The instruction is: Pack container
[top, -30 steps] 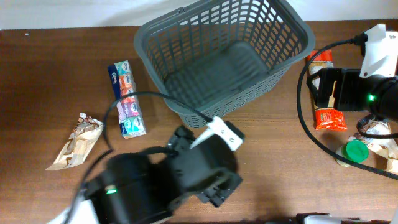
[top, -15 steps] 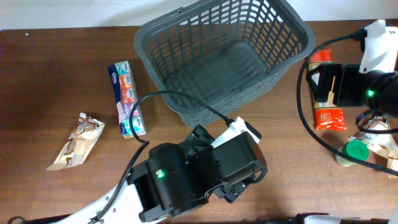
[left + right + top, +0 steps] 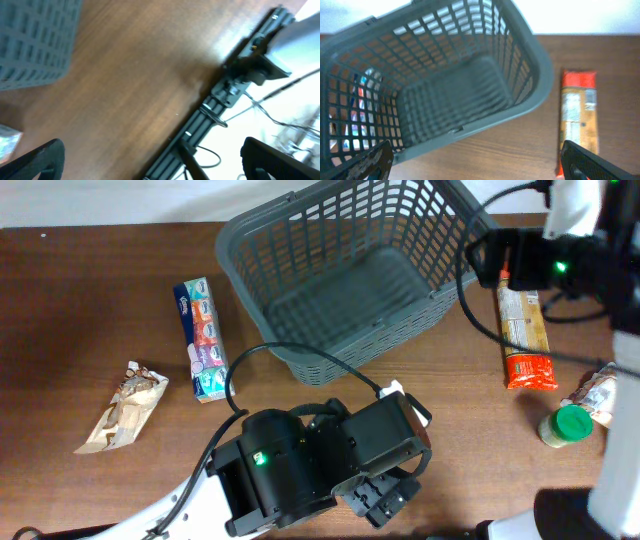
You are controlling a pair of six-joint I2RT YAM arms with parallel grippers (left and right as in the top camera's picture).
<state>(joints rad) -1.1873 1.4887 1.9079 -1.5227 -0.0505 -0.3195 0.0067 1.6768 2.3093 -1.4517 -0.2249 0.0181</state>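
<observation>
Zero goods packed yet: container (image 3: pixel 350 290) empty at upper centre of overhead frame, tissue pack (image 3: pixel 203 340) and wrapper (image 3: pixel 125 408) left, orange packet (image 3: pixel 525 330) and green-lidded jar (image 3: pixel 568 425) right, loose on the desk (image 3: pixel 80 300), left tool (image 3: pixel 157 162) and right tool (image 3: pixel 480 162) wide, empty.

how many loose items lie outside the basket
5: tissue pack and crumpled wrapper left of the basket; orange packet, green-lidded jar and foil wrapper on its right. More may be hidden.

Dark brown wood-grain table (image 3: pixel 60 300) under even light; a pale white strip (image 3: pixel 100 200) runs beyond its far edge
</observation>
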